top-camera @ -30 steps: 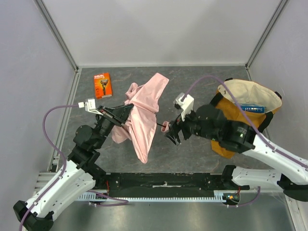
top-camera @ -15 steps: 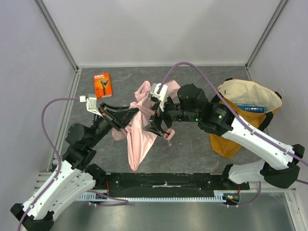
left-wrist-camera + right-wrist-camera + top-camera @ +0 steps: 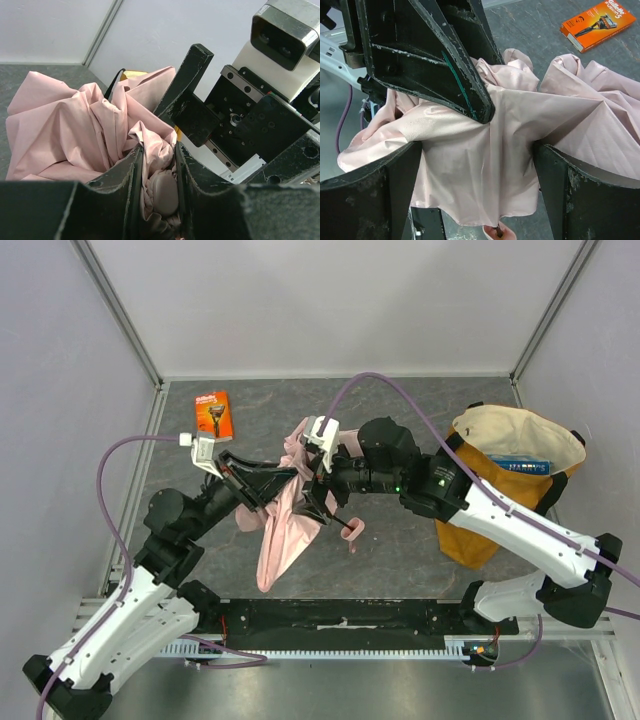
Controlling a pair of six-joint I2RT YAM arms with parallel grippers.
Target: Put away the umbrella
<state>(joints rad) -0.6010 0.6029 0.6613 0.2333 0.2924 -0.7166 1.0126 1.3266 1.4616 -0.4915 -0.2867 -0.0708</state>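
Umbrella (image 3: 280, 535): frame largely hidden under bunched fabric. Handle (image 3: 498, 233): cut off at 6 o'clock, right wrist view. Left gripper (image 3: 157, 155): finger bases cropped at 6 o'clock. Tote bag (image 3: 505, 435): 9 o'clock side behind right arm (image 3: 500, 515).

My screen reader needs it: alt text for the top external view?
A crumpled pink umbrella at centre, the left gripper shut on its fabric, the right gripper open around it. A mustard tote bag stands at right; an orange razor box lies back left.
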